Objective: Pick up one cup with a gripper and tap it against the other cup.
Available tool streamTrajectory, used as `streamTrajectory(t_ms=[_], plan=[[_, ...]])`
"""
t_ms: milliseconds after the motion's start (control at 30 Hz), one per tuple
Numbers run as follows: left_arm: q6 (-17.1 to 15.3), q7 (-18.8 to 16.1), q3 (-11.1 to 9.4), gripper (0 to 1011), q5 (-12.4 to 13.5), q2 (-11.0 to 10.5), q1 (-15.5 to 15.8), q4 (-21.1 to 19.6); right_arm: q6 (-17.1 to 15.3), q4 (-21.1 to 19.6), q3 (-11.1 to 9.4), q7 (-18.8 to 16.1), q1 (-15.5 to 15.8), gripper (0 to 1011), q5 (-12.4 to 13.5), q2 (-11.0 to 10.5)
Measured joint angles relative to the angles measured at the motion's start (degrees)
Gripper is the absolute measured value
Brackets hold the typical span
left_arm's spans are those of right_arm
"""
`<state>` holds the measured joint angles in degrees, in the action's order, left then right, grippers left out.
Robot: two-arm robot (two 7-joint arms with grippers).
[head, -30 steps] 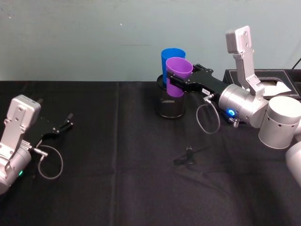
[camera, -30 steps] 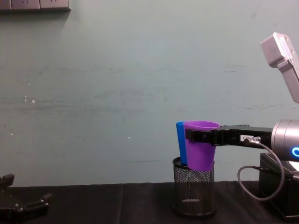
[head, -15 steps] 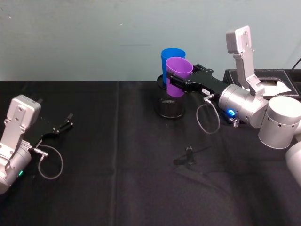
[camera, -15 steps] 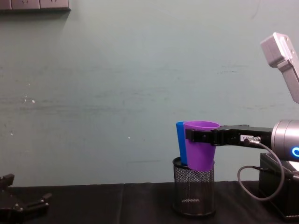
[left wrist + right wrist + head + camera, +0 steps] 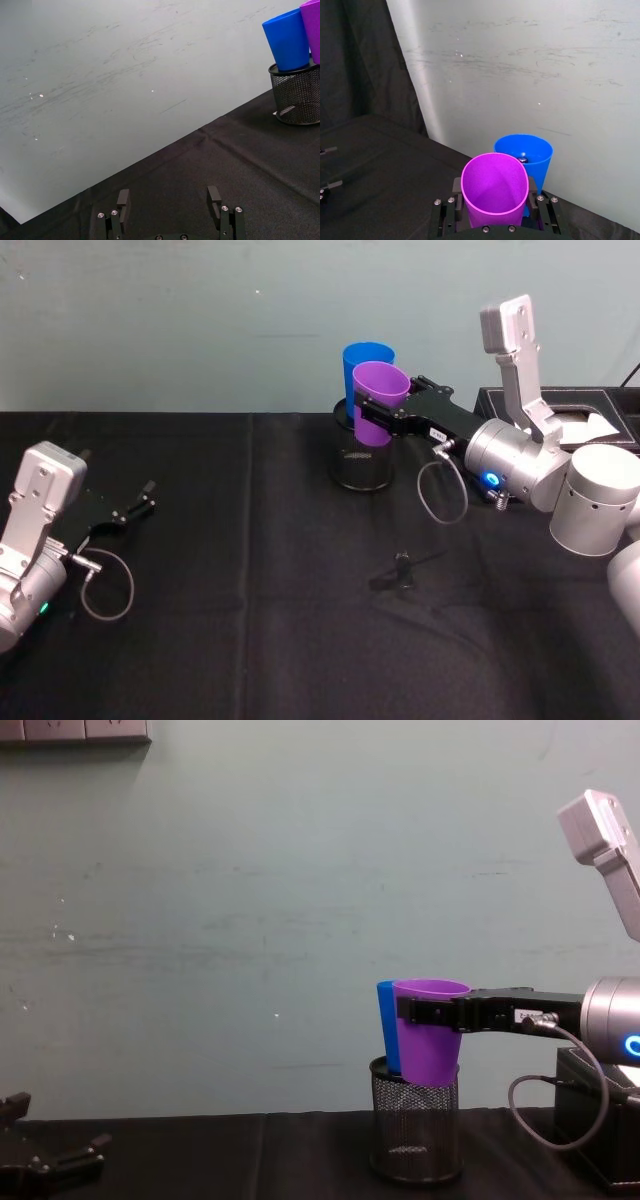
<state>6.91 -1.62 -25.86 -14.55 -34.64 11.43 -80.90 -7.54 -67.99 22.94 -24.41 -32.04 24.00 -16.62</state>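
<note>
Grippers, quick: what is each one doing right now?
Left gripper: open, holding nothing.
Right gripper: closed on the purple cup.

The right arm [image 5: 515, 468] reaches forward and inward, well up off the desk [image 5: 250, 640], its forearm close to level. Its claw [image 5: 377, 418] points toward the robot's left, the flat fingers pressed against both sides of the purple cup [image 5: 380, 388] just under the rim, holding it upright. The left arm [image 5: 35, 540] sits low on the robot's left side, its claw [image 5: 138, 505] aimed forward with fingers spread apart.
</note>
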Motion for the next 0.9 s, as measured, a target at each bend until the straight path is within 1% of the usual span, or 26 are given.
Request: streamTrajectory(t_ms=[900], plan=[[0.0,0.0,0.0,1000,0.0,0.0,0.0,0.0,0.0,0.0,0.0,0.0,0.0,723,0.0,0.0]])
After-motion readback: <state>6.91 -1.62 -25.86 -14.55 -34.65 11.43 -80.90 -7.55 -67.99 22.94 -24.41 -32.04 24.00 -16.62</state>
